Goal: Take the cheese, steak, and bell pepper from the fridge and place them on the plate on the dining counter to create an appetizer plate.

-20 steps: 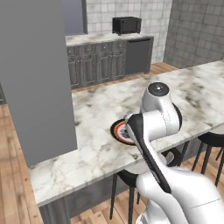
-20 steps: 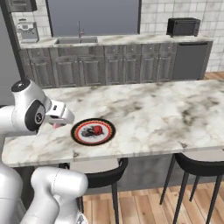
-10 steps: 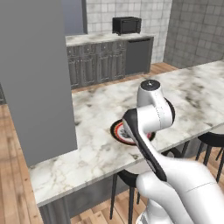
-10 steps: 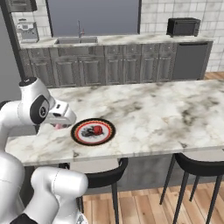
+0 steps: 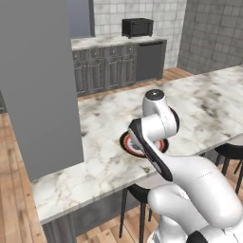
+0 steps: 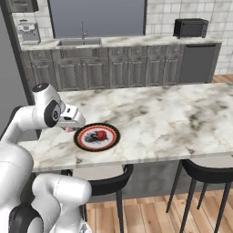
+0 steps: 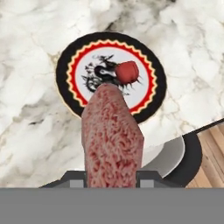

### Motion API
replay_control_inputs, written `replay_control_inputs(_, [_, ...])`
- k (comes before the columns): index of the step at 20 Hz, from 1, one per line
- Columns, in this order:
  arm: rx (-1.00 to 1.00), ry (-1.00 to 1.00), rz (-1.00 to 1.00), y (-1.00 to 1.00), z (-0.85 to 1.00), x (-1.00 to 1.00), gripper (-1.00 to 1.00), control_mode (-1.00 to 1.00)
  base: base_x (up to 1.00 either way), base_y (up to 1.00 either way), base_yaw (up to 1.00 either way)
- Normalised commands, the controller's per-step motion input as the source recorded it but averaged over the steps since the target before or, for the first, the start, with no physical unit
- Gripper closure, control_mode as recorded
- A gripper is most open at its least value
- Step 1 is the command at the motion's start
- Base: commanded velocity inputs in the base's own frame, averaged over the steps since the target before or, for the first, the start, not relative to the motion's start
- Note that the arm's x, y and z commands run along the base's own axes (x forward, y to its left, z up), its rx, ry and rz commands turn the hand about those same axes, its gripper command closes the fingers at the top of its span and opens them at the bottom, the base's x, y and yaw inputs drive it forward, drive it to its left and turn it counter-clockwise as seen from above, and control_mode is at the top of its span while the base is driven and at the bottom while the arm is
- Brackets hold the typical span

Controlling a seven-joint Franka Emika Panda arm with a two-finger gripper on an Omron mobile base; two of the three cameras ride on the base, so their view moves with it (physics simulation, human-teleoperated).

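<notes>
The gripper (image 7: 111, 177) was closed on the steak (image 7: 113, 135), held above the marble counter (image 6: 154, 118) at the near edge of the plate (image 7: 65, 70). The steak's far end overlapped the plate's white centre. A red pepper (image 7: 127, 71) lay on the plate. A stool (image 7: 186, 155) stood beside the counter.

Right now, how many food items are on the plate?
1: a small rounded red bell pepper on the black-rimmed round plate. The flat dark-red steak sits in the pincer above; cheese may be hidden.
</notes>
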Motion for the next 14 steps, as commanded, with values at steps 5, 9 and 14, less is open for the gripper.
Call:
replay_control_inputs(5, [0.0, 0.08, 0.0, 0.0, -0.38, 0.47, 1.0, -1.0, 0.0, 0.0, 0.0])
replay_control_inputs(9, [0.0, 0.13, 0.0, 0.0, -0.43, 0.36, 1.0, -1.0, 0.0, 0.0, 0.0])
replay_control_inputs(14, [0.0, 0.08, 0.0, 0.0, -0.35, 0.4, 1.0, -1.0, 0.0, 0.0, 0.0])
